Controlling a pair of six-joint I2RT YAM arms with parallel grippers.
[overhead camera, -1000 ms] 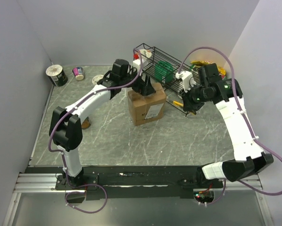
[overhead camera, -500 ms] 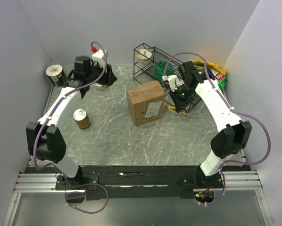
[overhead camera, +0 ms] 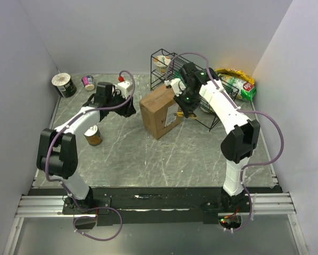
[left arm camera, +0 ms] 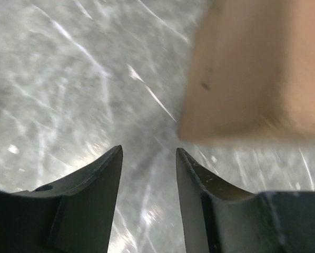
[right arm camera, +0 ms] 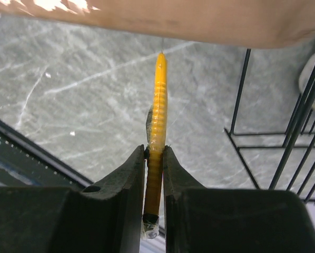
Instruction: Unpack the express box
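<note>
Left end effector [left arm camera: 148,151] spread apart, right end effector [right arm camera: 155,151] pinching yellow tool [right arm camera: 160,100], arms extended

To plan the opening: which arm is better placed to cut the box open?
Right, probably. The right fingers are shut on a yellow cutter, its tip at the box; the left fingers are open and empty.

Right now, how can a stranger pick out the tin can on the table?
From the brown express box near the middle of the grey table, look left. The tin can stands upright beside the left arm. Its brown side and silver lid set it apart from the black-and-white tub and pink cup in the far corner.
</note>
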